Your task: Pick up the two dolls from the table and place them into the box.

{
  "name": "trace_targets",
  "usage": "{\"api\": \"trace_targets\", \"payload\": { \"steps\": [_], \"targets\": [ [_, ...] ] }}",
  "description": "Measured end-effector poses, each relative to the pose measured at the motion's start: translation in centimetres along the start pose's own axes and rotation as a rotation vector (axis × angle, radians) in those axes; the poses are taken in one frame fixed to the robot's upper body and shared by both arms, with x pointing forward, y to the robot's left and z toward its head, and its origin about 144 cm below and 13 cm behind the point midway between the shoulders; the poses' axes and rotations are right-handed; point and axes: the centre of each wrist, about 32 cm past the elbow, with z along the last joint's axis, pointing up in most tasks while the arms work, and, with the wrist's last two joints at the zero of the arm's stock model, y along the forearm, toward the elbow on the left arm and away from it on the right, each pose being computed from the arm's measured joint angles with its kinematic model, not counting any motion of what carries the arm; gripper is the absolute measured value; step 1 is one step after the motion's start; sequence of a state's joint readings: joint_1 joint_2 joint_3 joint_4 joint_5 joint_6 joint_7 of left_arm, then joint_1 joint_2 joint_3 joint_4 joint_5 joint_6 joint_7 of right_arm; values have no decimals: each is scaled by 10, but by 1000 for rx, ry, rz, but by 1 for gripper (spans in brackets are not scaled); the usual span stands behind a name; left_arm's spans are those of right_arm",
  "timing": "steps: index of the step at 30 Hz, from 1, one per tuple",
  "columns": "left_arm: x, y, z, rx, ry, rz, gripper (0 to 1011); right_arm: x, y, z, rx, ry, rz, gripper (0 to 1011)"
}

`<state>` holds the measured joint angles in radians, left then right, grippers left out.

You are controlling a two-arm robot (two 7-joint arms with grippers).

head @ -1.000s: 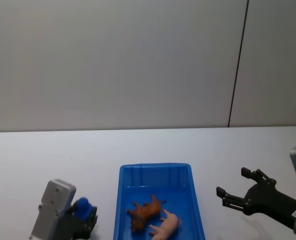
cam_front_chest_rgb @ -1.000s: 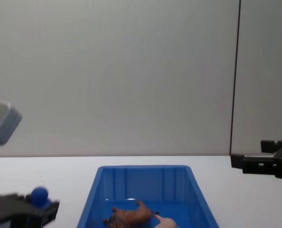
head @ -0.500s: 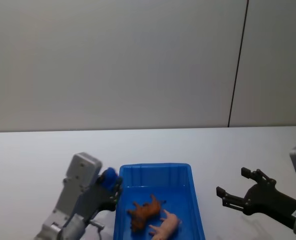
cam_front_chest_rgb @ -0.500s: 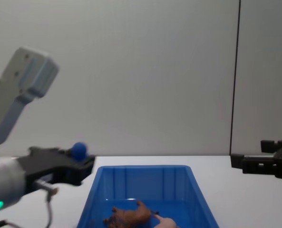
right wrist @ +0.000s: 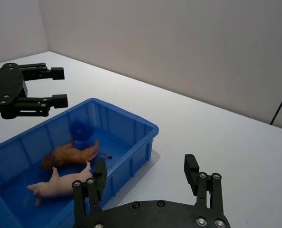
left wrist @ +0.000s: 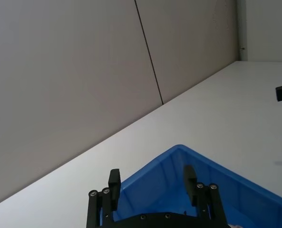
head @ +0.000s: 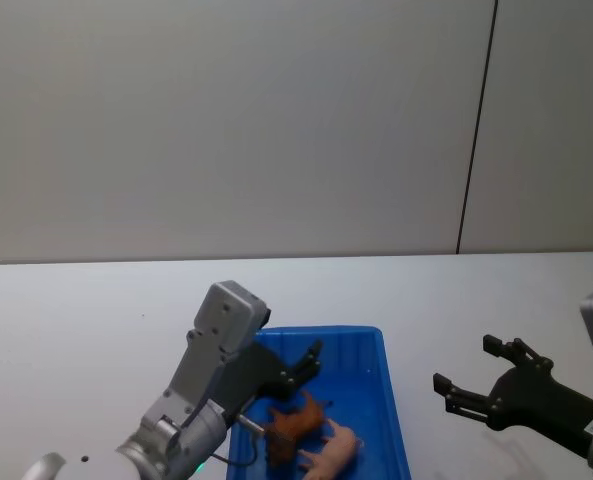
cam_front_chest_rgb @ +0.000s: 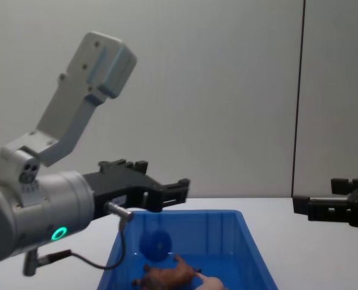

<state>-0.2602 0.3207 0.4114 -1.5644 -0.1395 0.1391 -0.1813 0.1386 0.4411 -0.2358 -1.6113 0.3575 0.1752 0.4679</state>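
Hovering over the left rim of the box (head: 394, 400), the left gripper (cam_front_chest_rgb: 166, 190) holds its fingers apart with nothing between them; below it, inside the bin, a small blue ball (cam_front_chest_rgb: 155, 244) shows as a smear in mid-air (it appears to be dropping, though that is a judgement from its blur alone); the brown animal (head: 294, 424) and the pink pig (head: 334, 452) both lie on their sides on the bin's floor, side by side and touching or nearly so, in the half of the bin nearer the robot; seen from the right wrist view, the brown animal (right wrist: 69, 155) stretches its long axis roughly along the length of the box (right wrist: 131, 124), with the pig (right wrist: 57, 185) lying beside it in much the same direction, and the ball (right wrist: 79, 129) sits above the brown one's legs; the right gripper (head: 473, 386) waits over the table (head: 96, 310) to the right of the bin, well apart from it, its fingers spread and empty; so the dolls lie below and slightly toward the robot from the left fingers, and to the left of the right ones; with both figures already in the bin, the task reads as done, and the left arm is the nearer of the two.
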Motion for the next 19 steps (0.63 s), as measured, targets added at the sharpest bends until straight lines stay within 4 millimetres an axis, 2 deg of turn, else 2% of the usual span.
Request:
{"api": "trace_targets", "payload": {
  "steps": [6,9,19],
  "targets": [
    [-1,-6,4,-24,-6,-27,958,0,0,0,0,0,0,1001],
    [0,-7,5,-39,-8,-34,1000,0,0,0,0,0,0,1001],
    [5,-6,6,-86,-5,-38,1002,0,0,0,0,0,0,1001]
  ]
}}
